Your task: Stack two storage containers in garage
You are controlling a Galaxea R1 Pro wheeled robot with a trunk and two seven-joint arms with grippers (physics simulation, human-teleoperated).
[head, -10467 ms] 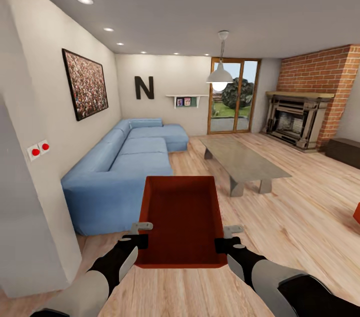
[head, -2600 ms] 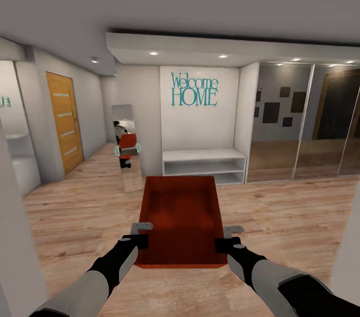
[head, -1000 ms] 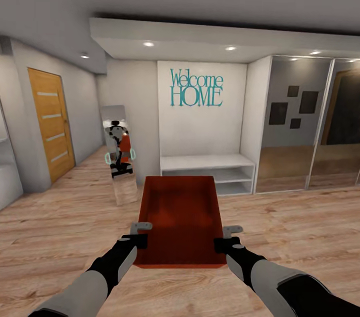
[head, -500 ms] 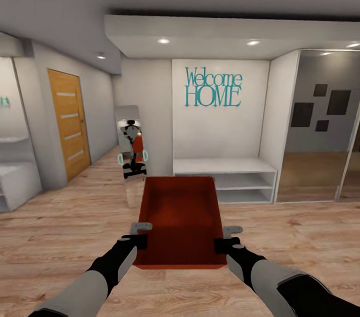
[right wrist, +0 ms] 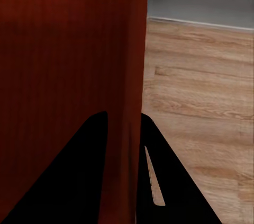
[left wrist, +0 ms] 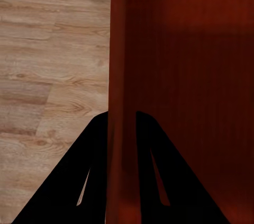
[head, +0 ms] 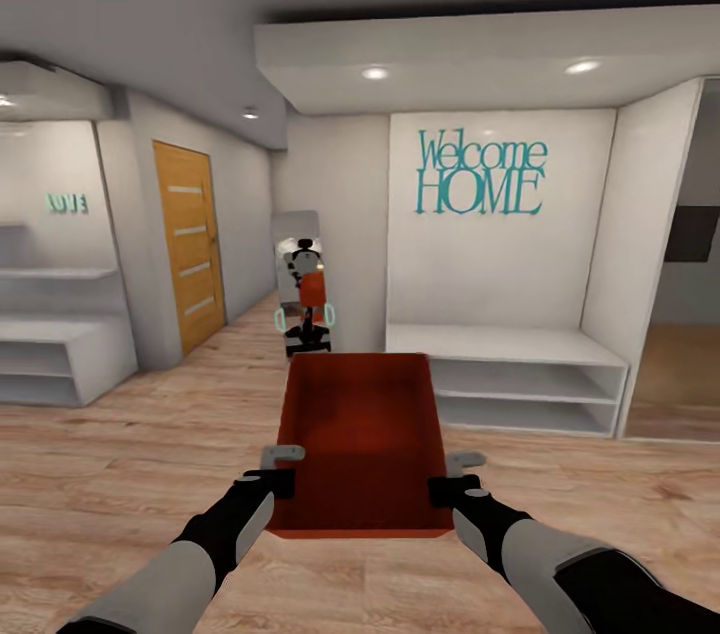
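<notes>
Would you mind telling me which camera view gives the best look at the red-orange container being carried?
The head view: the whole open-topped container shows there, held between the left gripper and right gripper. The left wrist view gives one wall clamped between dark fingers; the right wrist view gives the opposite wall likewise.

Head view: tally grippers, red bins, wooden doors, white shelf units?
Grippers: 2, left gripper and right gripper
Red bins: 1, storage container
Wooden doors: 1, wooden door
White shelf units: 2, left shelf and bench shelf
Total: 6
</notes>
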